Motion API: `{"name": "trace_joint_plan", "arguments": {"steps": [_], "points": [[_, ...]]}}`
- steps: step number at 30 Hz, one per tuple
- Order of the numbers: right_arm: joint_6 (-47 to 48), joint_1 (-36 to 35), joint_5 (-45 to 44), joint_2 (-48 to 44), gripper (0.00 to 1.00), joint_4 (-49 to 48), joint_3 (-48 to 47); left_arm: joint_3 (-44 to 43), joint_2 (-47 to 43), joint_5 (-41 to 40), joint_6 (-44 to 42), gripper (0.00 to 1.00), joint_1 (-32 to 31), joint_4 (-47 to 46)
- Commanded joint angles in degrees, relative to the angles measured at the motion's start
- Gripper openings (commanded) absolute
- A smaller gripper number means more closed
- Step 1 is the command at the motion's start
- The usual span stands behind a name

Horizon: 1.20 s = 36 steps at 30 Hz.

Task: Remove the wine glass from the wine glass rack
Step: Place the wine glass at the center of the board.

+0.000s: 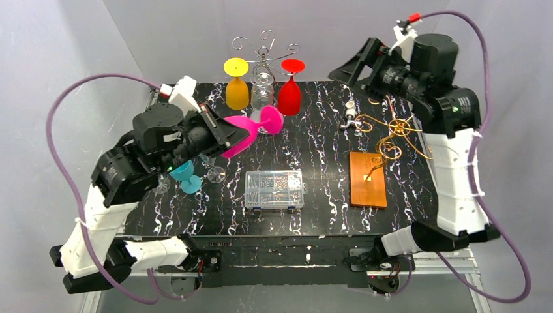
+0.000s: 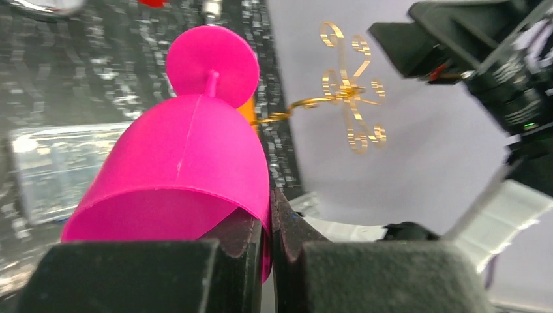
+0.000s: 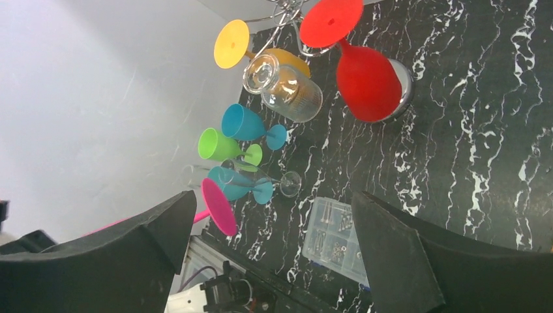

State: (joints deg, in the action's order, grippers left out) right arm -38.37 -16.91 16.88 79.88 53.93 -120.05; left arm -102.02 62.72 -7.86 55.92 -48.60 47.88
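**A:** status on the glass?

**B:** pink glass (image 1: pixel 251 130) is off the rack (image 1: pixel 264 49); my left gripper (image 2: pixel 270 241) is clamped on the bowl's rim, one finger inside and one outside; the glass lies tipped on its side in the air above the table (image 1: pixel 326 189), with the foot pointing away from my wrist

**A:** clear of the hooks?

**B:** as far as I can see, yes; the right wrist view shows the pink foot well apart from the rack, near the teal glass (image 1: pixel 188 176) standing on the table

**A:** right side?

**B:** right gripper (image 3: pixel 270 208) has its jaws spread wide with nothing between them; it sits high at the back right, well apart from the rack

**A:** what's left?

**B:** I'd call the removal done for this one; what remains is setting it down, probably at the left by the others; thin-rim grip, so the tilted bowl could slip; yellow glass (image 1: pixel 237 88), clear glass (image 1: pixel 262 88) and red glass (image 1: pixel 290 91) hang on the rack; can't tell if those are in scope
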Motion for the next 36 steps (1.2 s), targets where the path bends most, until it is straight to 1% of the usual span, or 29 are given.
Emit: {"name": "trace_joint_plan", "arguments": {"steps": [1,3,5,8,11,13,16,18,19,20,27,32,34,36], "points": [[3.1,-8.6,-5.0,5.6,0.98,-0.7,-8.4,-7.8,2.0,-9.9,-8.7,0.0,0.0,21.5],[4.4,-13.8,-10.4,10.1,0.98,1.4,-13.2,-11.3,3.3,-11.9,-10.0,0.0,-0.1,25.5],[5.3,-17.1,-14.1,12.9,0.98,2.7,-16.3,-14.0,4.3,-13.8,-11.0,0.0,0.1,28.8],[6.4,-20.2,-19.2,14.8,0.98,2.1,-17.5,-17.2,6.7,-15.3,-13.0,0.0,0.9,32.6],[7.9,-22.9,-23.3,17.5,0.98,3.1,-19.2,-21.3,10.1,-16.3,-15.0,0.0,2.9,36.4],[8.7,-24.5,-26.1,18.5,0.98,3.2,-19.9,-23.5,11.6,-15.6,-17.1,0.0,7.0,36.7],[10.3,-26.8,-31.2,18.3,0.98,3.0,-19.3,-25.1,13.4,-9.3,-20.2,0.0,17.1,34.0],[11.6,-27.9,-35.9,18.0,0.98,3.9,-18.6,-26.4,15.9,-6.1,-21.7,0.0,20.5,32.9],[12.1,-28.3,-37.1,17.5,0.98,4.0,-17.6,-27.7,17.5,-5.8,-22.4,0.0,21.5,33.2],[12.7,-28.8,-38.3,14.7,0.98,2.0,-12.8,-31.1,21.3,-5.8,-23.9,0.0,25.3,33.1],[12.1,-29.7,-37.4,8.8,0.98,-0.7,-3.3,-38.5,29.9,-2.2,-25.2,0.0,39.4,29.9],[12.2,-30.0,-38.0,3.7,0.98,-2.3,4.3,-41.4,35.0,0.9,-25.5,0.0,48.1,27.4],[12.4,-30.0,-37.4,2.2,0.98,-2.7,6.5,-41.3,36.7,2.8,-25.5,0.0,53.2,26.4],[12.5,-30.0,-36.9,0.8,0.98,-3.3,8.7,-41.5,38.5,3.4,-25.7,0.0,55.8,25.5]]}}
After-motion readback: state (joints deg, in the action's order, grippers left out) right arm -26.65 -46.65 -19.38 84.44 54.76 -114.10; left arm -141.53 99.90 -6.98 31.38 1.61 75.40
